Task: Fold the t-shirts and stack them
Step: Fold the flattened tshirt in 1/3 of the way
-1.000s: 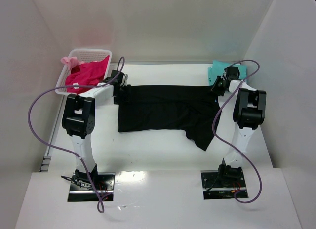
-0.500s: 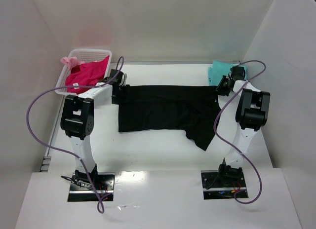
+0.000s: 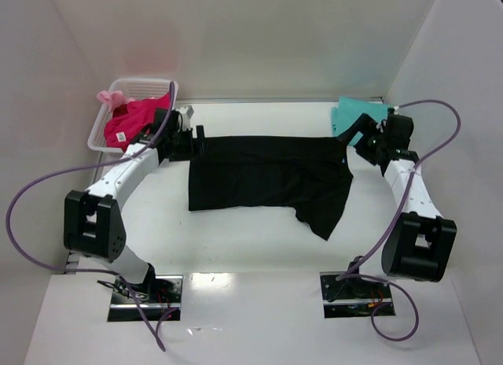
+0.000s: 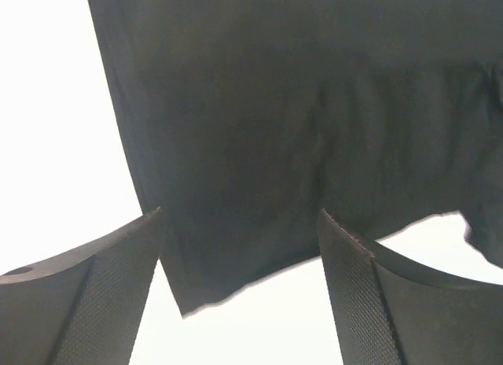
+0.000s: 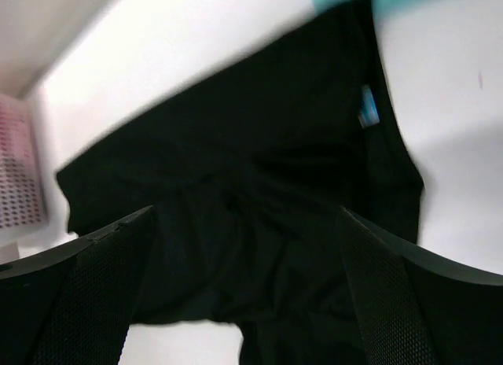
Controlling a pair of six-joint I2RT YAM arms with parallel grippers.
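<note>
The black t-shirt (image 3: 267,176) lies spread across the middle of the table, folded into a wide band with one sleeve sticking out at the lower right. My left gripper (image 3: 196,140) hovers open at its left edge, nothing between the fingers; in the left wrist view (image 4: 240,215) the black t-shirt's (image 4: 275,121) corner lies below it. My right gripper (image 3: 355,135) is open just off the shirt's right edge, above the cloth (image 5: 236,168) in the right wrist view (image 5: 245,211). The teal t-shirt (image 3: 355,112) lies folded at the back right. The pink t-shirt (image 3: 135,117) sits in the basket.
The white lattice basket (image 3: 149,83) stands at the back left corner, its wall also showing in the right wrist view (image 5: 16,176). White walls close in the table on three sides. Purple cables loop out from both arms.
Both grippers have opened and let go of the black t-shirt's ends. Both arms have swung their elbows outward and down, and the right gripper has drawn back to the right.
</note>
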